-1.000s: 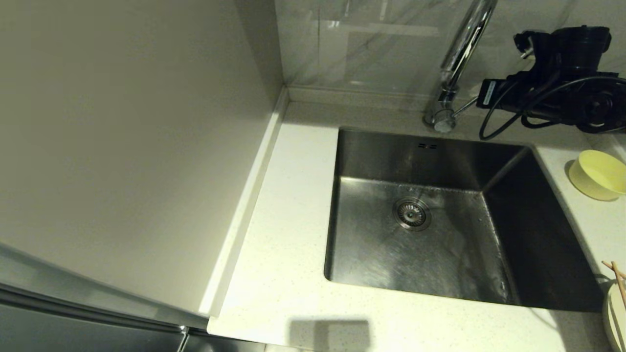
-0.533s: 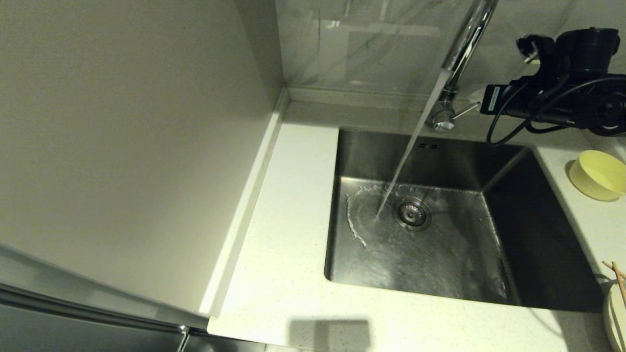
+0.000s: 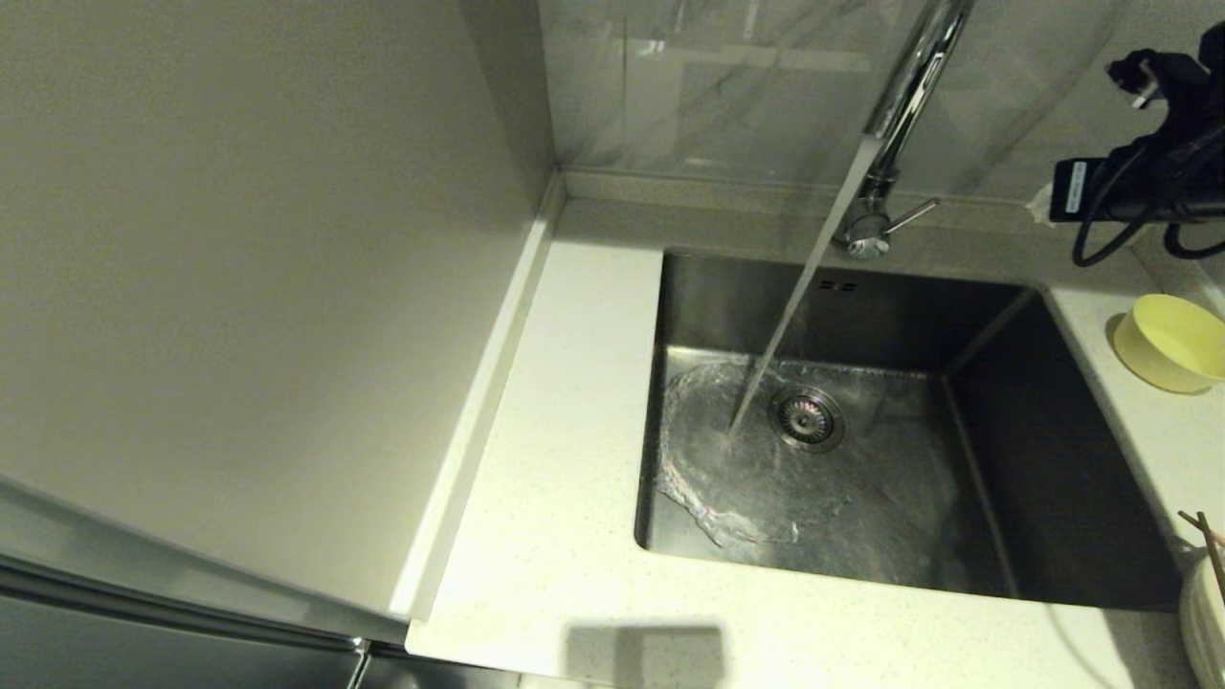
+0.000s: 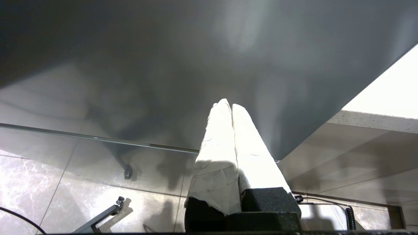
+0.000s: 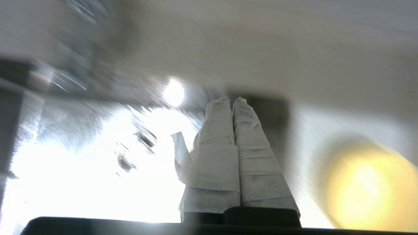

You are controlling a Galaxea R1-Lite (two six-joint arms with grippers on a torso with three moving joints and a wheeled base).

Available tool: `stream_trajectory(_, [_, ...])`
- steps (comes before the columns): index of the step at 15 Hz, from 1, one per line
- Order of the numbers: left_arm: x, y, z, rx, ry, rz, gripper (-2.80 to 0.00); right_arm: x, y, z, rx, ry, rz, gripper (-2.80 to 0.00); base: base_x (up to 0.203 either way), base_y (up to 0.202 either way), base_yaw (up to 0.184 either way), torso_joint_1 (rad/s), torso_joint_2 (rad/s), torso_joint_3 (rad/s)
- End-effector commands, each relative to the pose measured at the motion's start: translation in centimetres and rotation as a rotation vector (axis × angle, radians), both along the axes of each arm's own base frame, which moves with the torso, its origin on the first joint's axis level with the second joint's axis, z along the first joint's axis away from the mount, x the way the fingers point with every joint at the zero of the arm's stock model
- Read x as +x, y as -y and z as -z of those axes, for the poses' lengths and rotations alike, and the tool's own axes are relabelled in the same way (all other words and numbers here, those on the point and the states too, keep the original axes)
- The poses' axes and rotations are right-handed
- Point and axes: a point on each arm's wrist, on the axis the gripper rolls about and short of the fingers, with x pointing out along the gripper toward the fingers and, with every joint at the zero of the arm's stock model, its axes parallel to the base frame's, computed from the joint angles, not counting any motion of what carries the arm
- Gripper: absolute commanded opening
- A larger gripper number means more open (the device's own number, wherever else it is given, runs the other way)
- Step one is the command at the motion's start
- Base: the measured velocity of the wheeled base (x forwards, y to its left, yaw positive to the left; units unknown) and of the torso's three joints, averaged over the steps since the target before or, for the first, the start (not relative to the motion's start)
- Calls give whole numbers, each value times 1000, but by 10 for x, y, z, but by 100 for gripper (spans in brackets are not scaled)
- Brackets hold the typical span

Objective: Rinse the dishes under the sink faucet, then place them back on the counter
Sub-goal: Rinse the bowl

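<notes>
Chrome faucet [image 3: 904, 91] now pours water into the sink [image 3: 861, 459], and the wet patch has spread wider. The right gripper [image 5: 232, 99], fingers pressed together and empty, has moved away from the lever toward the bowl [image 3: 1169, 342] on the counter [image 3: 565, 459]. The left gripper [image 4: 228, 103] is held clenched beside the counter.

You won't find any readable text here. The small label on the right arm [image 3: 1074, 177] is illegible.
</notes>
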Motion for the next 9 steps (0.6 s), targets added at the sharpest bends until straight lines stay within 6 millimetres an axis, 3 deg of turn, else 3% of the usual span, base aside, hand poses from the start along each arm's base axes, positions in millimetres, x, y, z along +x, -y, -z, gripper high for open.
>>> stream_trajectory(1, [0,0,0,-1,2,0,-280,-32,22,-14,-49,-45,79,-280,0,0,0,0,0,0])
stream_trajectory(4, [0,0,0,-1,2,0,-280,-51,48,-8,-243,-175,184,-280,0,0,0,0,0,0])
stream_trajectory(8, [0,0,0,-1,2,0,-280,-60,56,12,-274,-291,215,-280,0,0,0,0,0,0])
stream_trajectory(9, [0,0,0,-1,2,0,-280,-60,56,14,-270,-301,213,0,0,0,0,0,0,0])
